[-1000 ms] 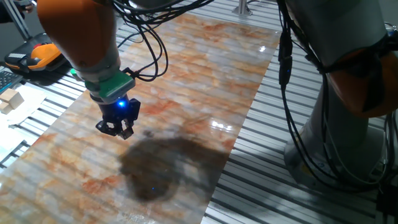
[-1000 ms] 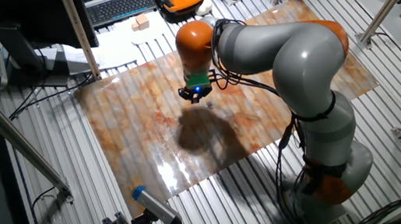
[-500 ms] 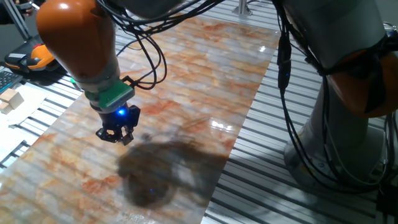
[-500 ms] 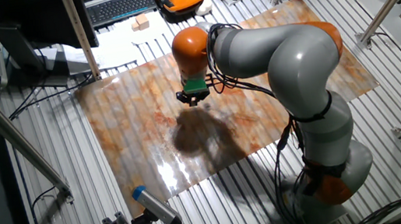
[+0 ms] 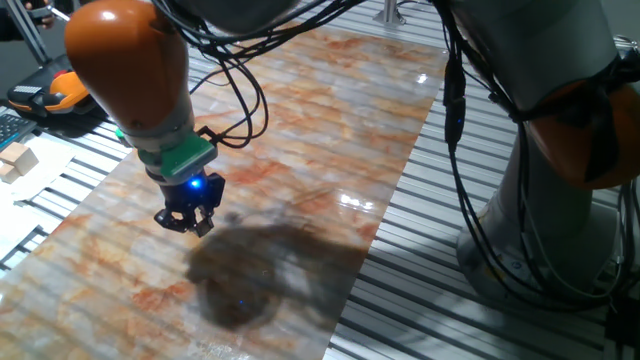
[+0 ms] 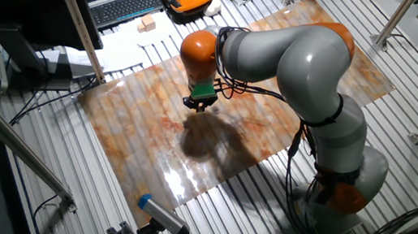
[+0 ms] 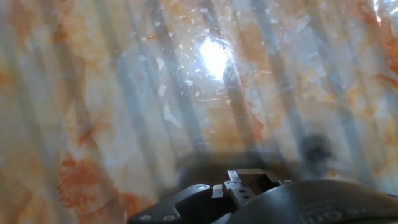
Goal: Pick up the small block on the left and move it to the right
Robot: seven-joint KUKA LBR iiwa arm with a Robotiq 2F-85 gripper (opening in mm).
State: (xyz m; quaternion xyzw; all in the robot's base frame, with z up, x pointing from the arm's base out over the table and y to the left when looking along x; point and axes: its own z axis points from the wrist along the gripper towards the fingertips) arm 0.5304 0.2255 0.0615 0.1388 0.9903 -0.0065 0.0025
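Note:
My gripper [image 5: 187, 218] hangs low over the left part of the marbled orange-and-grey sheet [image 5: 300, 130], close above its own dark shadow. It also shows in the other fixed view [image 6: 197, 105]. Its black fingers look drawn together at the tips. I see no small tan block on the sheet in any view, and I cannot tell whether it sits between the fingers. The hand view shows only the sheet [image 7: 155, 106] with a bright glare spot, and dark gripper parts along the bottom edge.
Larger pale wooden blocks [image 5: 15, 160] lie on white paper left of the sheet, also seen in the other fixed view [image 6: 148, 23]. An orange-and-black device [image 5: 60, 95] and a keyboard [image 6: 124, 6] lie beyond. The arm's grey base [image 6: 340, 172] stands beside the sheet.
The gripper has moved a little sideways across the sheet and slightly lower. Its fingers look as far apart as a second ago.

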